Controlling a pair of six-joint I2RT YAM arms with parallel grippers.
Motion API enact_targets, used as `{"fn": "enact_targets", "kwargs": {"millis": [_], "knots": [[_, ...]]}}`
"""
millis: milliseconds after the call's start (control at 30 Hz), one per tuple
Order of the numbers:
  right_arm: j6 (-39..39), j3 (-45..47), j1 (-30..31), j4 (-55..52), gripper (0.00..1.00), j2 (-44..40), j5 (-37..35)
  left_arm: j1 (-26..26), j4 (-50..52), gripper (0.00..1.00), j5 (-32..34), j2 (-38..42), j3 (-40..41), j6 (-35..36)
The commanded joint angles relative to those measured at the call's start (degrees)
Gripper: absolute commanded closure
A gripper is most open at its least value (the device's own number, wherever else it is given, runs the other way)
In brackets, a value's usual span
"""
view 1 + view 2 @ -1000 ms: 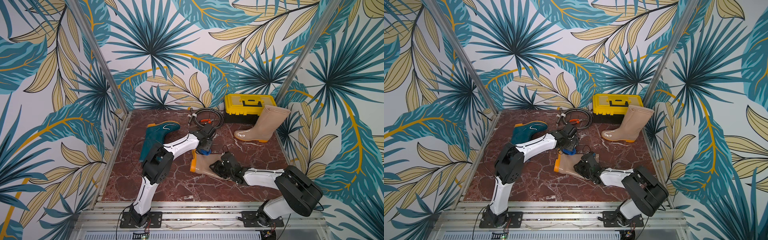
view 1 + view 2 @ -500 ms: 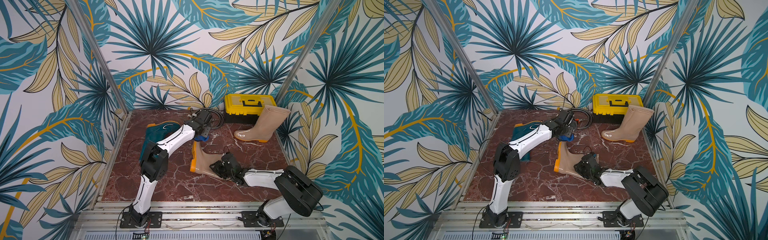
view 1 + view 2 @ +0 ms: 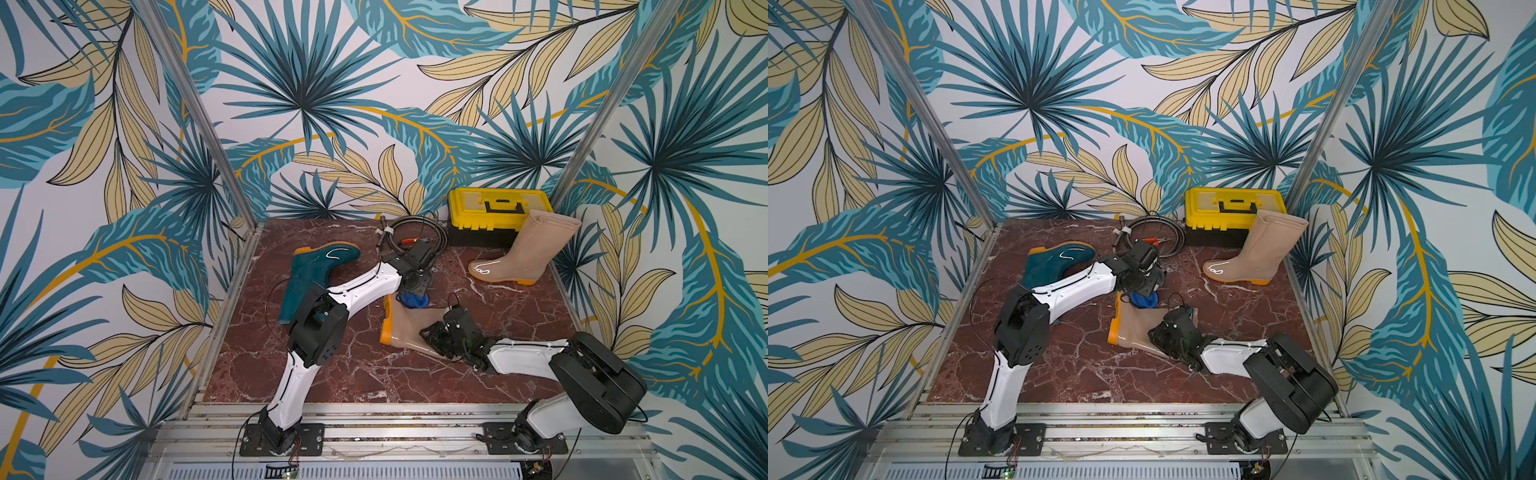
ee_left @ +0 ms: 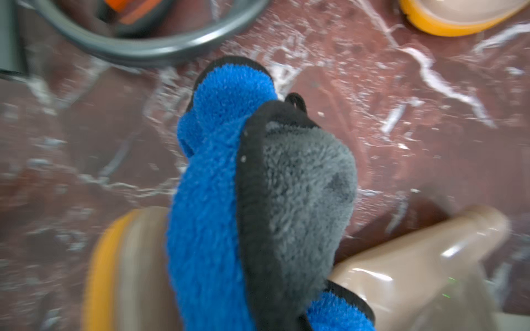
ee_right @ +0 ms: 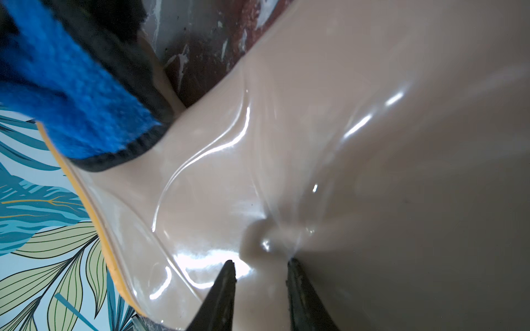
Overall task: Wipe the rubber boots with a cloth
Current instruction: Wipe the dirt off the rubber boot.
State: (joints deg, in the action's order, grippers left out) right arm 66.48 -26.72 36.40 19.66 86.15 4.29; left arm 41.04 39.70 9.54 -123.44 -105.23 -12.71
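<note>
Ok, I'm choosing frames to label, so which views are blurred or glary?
Left wrist view: motion-smeared, the marble floor and the lying tan boot streak; only the cloth is fairly crisp. Right wrist view: mostly sharp, with bright glare streaks across that boot's glossy surface. Both top views: sharp and evenly lit, small highlights on the standing tan boot and the teal boot.

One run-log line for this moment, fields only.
left pincer: shut on blue fluffy terry cloth | right pincer: pinching glossy beige rubber boot, lying sideways | cloth: on that boot's foot
</note>
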Motion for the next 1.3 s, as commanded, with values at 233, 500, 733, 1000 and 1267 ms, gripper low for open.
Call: {"fn": "enact_targets", "kwargs": {"millis": [233,500,733,1000,1267], "knots": [[1.6,4.4,0.5,-11.1,0.67,3.8,-0.1,-3.4,-0.7,1.00,5.6,7.6,-3.8,4.7],[1.7,4.5,0.4,-11.1,0.67,4.0,-0.3,-3.0,-0.7,1.00,-3.7,15.1,12.7,-3.6],[1.9,3.7,0.4,-10.1,0.67,5.8,0.3,0.9,-0.7,1.00,-8.3,23.8,27.6,-10.4],[1.8,3.6,0.2,-10.1,0.67,6.3,-0.3,10.5,-0.8,1.00,-6.9,35.8,46.5,-25.5],[2.1,3.9,0.2,-8.1,0.67,7.7,1.2,7.9,-0.6,1.00,0.0,36.8,39.4,-18.5]]}}
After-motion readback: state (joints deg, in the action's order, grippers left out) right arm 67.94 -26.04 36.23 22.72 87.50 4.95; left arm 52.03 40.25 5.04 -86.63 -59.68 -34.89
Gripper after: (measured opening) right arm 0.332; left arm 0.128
